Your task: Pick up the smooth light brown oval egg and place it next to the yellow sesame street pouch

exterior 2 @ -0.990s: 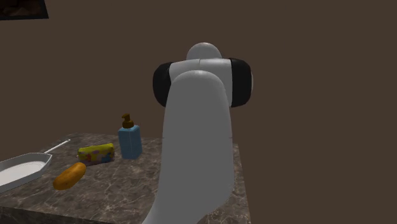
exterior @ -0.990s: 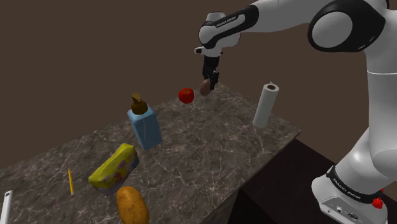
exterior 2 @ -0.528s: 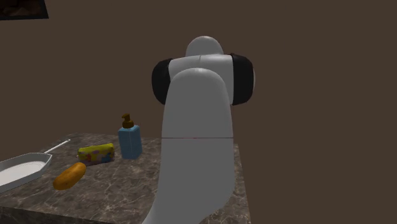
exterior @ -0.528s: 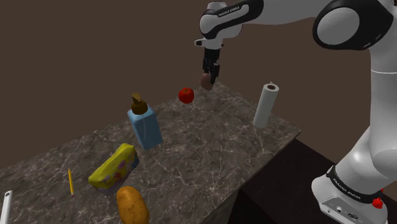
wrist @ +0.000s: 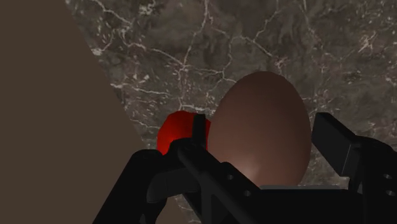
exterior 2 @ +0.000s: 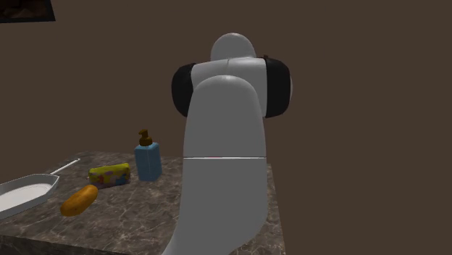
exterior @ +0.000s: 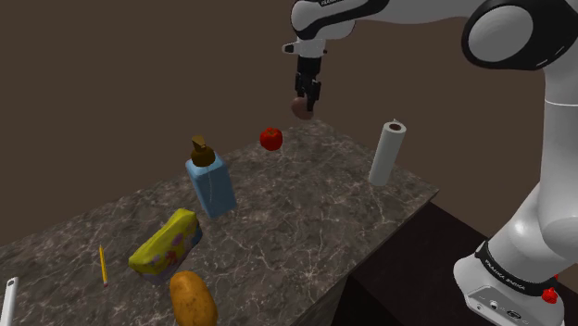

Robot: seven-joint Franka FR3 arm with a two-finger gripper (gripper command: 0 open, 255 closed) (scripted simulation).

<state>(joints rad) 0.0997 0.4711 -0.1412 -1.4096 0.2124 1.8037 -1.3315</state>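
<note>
Dark marbled countertop (exterior: 306, 213), plain brown wall behind. The gripper (exterior: 307, 100) hangs high over the counter's far corner, its fingers closed onto the brown egg (wrist: 261, 130). In the wrist view the egg sits clasped between both fingers, clear of the surface. A red fruit (exterior: 270, 139) lies on the counter below, just off to one side.

The yellow pouch (exterior: 167, 243) lies toward the shoulder view's lower left, well apart from the egg. A blue soap bottle (exterior: 210, 182) stands between the two, and a potato (exterior: 192, 299) lies near the pouch's front end.

Step, by my reading: pick complete, carry to the pouch not yet made.

Next move: you need to travel across toward the pouch, keeping enough height to clear the bottle's pump top. Then descend onto bare counter beside the pouch. The side to its right in the shoulder view looks freest; the potato crowds the near end. The egg is smooth and round, so release it low or it may roll.
</note>
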